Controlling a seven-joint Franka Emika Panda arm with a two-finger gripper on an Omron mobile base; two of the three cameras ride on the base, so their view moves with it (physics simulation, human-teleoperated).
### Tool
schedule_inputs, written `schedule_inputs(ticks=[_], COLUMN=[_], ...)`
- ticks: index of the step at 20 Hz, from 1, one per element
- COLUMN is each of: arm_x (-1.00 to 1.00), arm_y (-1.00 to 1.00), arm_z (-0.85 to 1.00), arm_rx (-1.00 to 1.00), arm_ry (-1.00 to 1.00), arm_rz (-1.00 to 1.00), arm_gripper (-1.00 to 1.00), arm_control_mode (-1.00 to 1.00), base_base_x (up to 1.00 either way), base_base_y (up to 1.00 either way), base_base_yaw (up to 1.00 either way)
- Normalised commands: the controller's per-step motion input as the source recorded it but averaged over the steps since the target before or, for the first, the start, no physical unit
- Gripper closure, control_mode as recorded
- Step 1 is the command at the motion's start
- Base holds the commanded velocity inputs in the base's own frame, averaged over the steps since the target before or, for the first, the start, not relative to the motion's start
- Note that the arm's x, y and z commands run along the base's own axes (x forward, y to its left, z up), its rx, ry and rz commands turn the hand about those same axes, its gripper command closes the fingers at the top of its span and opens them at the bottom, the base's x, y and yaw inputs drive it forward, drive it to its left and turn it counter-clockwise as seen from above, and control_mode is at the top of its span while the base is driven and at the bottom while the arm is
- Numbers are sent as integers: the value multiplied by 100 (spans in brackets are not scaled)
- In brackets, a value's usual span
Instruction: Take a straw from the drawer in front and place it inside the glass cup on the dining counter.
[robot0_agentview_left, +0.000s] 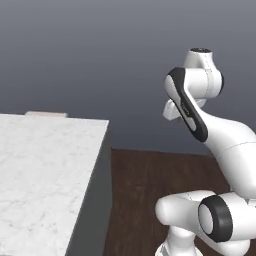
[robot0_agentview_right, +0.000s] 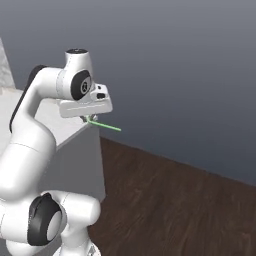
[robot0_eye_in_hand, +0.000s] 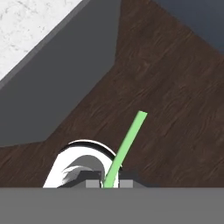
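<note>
Straw: the thin light-green drinking straw is pinched at one end between the two small dark finger tips and sticks out past them over the floor.
Gripper: the two-finger gripper on the white arm is pressed together on the straw, and it hangs in the air just off the corner of the counter.
Straw from the side: in the right base view the straw points away from the hand and a little down, not straight up.
Floor: the dark brown wooden floor lies under the straw.
Counter: the long white marble-patterned dining counter with faint grey veins and a grey side is near the arm, to its left.
Glass cup: it cannot be seen on the part of the counter that shows, so where it stands cannot be told.
Wall: a plain grey-blue wall is far behind.
What could go wrong: the straw is held only at its end, so it may slip or swing when the arm turns. It is also lying sideways, so it may hit the rim of the cup or knock the cup over if it is not tipped upright first. The straw could also bump the counter edge.
Writing: no words or brand names can be read anywhere.
</note>
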Motion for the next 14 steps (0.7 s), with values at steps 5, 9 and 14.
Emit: schedule_inputs(ticks=[5, 9, 14], arm_x=[0, 0, 0], arm_y=[0, 0, 0], arm_z=[0, 0, 0], arm_rx=[0, 0, 0], arm_ry=[0, 0, 0], arm_rz=[0, 0, 0], arm_gripper=[100, 100, 100], arm_control_mode=[100, 100, 100], base_base_x=[100, 100, 100], base_base_y=[-37, -48, -55], base_base_yaw=[31, 40, 45])
